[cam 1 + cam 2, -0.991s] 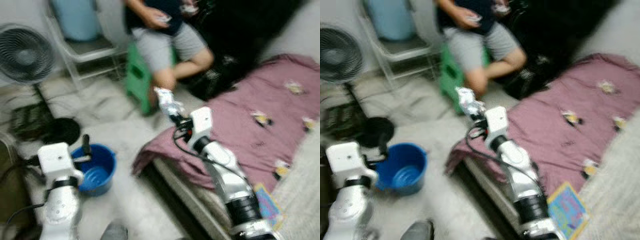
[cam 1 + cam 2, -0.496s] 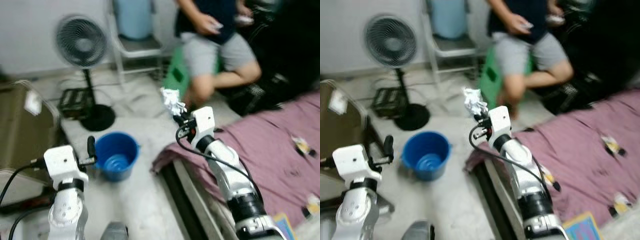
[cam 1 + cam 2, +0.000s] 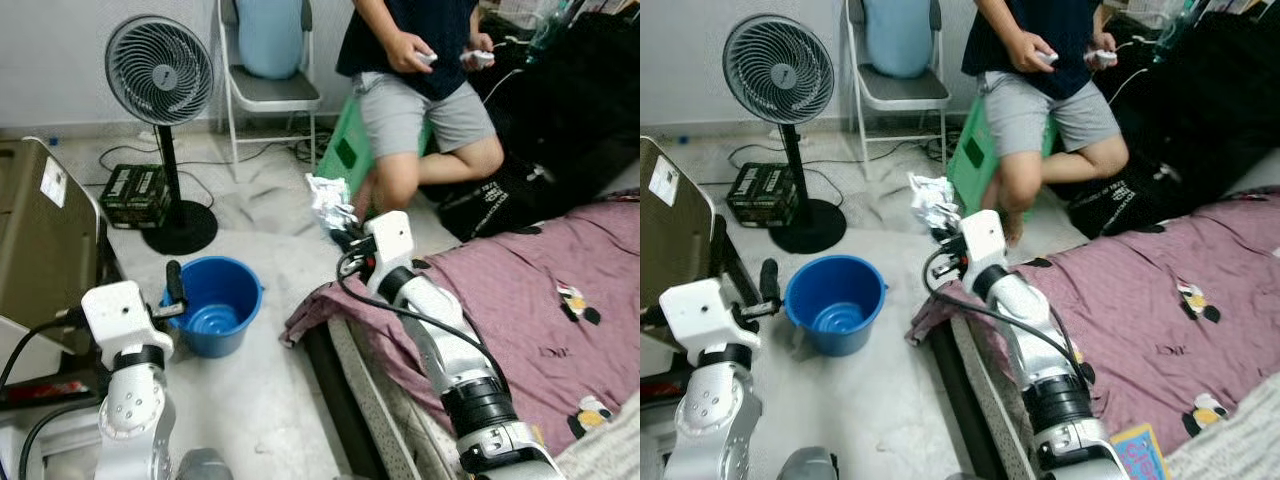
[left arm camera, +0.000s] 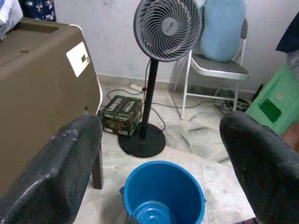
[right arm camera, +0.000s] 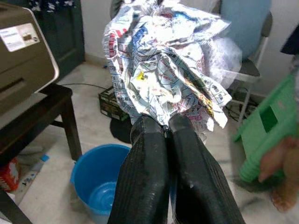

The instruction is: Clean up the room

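Wrapper (image 5: pixel 163 70): crumpled, light, soft, likely slippery; pinched at its lower edge by right gripper (image 5: pixel 167 127), held high, short of bucket (image 3: pixel 213 305). Left gripper (image 4: pixel 163 186) spread, empty.

You are looking at a lived-in bedroom in a home: a low bed under a mauve printed cover (image 3: pixel 520 300), a black pedestal fan (image 3: pixel 160 75) on the pale stone floor, a white folding chair (image 3: pixel 265 85) holding a light blue cushion, a round blue plastic bucket (image 3: pixel 215 305), and a person (image 3: pixel 420 60) seated on a green plastic stool (image 3: pixel 345 150).
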Controlling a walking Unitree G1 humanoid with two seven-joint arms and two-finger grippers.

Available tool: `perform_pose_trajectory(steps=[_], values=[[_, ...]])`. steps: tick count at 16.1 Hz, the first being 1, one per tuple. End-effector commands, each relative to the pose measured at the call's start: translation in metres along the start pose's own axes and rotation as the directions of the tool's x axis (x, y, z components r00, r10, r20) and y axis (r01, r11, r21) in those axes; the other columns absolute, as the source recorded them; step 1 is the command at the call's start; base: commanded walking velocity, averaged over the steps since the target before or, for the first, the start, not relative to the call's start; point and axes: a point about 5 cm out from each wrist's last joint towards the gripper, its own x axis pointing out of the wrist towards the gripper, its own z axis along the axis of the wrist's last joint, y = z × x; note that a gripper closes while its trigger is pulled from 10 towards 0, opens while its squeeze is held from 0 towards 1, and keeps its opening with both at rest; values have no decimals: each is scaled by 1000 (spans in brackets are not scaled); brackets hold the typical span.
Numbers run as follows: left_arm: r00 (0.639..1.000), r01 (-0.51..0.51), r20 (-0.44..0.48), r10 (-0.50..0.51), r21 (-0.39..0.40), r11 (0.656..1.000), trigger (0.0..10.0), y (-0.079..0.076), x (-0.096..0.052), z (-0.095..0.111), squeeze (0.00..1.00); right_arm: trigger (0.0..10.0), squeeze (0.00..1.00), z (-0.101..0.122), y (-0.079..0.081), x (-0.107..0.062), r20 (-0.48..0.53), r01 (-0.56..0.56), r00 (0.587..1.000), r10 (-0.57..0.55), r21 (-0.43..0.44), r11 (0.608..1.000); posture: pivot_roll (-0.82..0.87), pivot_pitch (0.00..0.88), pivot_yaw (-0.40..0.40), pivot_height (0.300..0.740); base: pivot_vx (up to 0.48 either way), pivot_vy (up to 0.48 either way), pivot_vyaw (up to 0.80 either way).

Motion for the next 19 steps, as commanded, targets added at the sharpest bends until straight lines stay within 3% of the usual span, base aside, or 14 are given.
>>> perform_pose_trajectory(steps=[1,5,8,11,14,19], values=[[999,44,13,-44,-6,999,10000,-9,5,3,0,10000,0,5,-10,-5,21,48,999,-48,-25,999,5,0,-142,740,0,0,0],[974,227,14,-227,10,974,10000,-35,29,10,0,10000,0,-5,-20,-27,30,196,980,-196,-21,980,-115,0,23,740,0,0,0],[952,305,18,-306,16,952,10000,-49,36,12,0,10000,0,-9,-18,-32,34,229,973,-228,-12,973,-142,0,75,740,0,0,0],[953,303,13,-303,1,953,10000,-45,36,10,0,10000,0,-10,-12,-30,35,197,980,-196,-5,980,-106,0,55,740,0,0,0],[963,270,2,-270,-14,963,10000,-36,28,4,0,10000,0,-10,-8,-26,25,148,989,-147,-10,989,-78,0,17,740,0,0,800],[959,282,21,-281,-32,959,10000,-37,24,5,0,10000,0,-10,-7,-26,16,139,990,-139,-11,990,-74,0,0,740,0,0,640]])
